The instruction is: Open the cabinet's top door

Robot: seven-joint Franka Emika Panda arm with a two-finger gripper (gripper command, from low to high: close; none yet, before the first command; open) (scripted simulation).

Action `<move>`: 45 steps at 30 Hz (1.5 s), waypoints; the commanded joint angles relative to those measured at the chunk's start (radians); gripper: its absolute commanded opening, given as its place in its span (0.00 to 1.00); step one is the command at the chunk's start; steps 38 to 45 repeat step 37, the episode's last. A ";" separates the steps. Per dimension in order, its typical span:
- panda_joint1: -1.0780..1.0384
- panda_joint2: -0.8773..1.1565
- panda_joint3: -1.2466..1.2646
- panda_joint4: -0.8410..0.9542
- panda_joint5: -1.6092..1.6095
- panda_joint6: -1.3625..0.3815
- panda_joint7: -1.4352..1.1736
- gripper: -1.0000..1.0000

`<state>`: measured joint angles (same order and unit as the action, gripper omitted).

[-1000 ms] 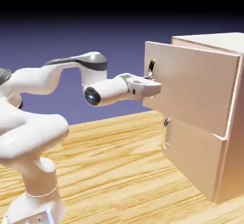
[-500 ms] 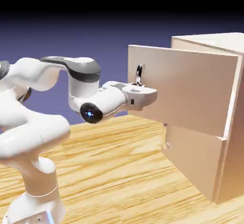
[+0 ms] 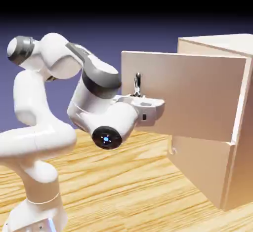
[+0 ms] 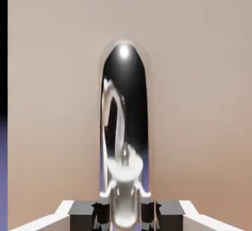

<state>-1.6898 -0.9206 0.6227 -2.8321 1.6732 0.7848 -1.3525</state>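
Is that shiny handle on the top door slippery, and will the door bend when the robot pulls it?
The handle looks mirror-smooth, so probably slippery, though the gripper is shut around it. The top door looks like a flat, stiff board; it will likely swing rather than bend.

free: desk (image 3: 123,186) left of the cabinet (image 3: 232,127) | blocked: swung-out top door (image 3: 188,95) stands over the lower door (image 3: 200,164)

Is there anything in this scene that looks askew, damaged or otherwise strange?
Nothing stands out. The top door hangs swung open on the cabinet, as intended, with the gripper shut on its handle. The lower door sits closed.
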 commanded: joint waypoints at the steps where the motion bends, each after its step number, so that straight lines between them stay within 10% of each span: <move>1: -0.024 0.036 0.004 0.025 -0.042 -0.014 -0.032 0.00; 30: -0.180 1.056 0.180 0.820 -0.846 0.001 -0.234 0.00; 31: -0.180 1.056 0.180 0.820 -0.846 0.001 -0.234 1.00; 45: -0.166 1.223 0.165 0.979 -0.899 0.002 -0.154 1.00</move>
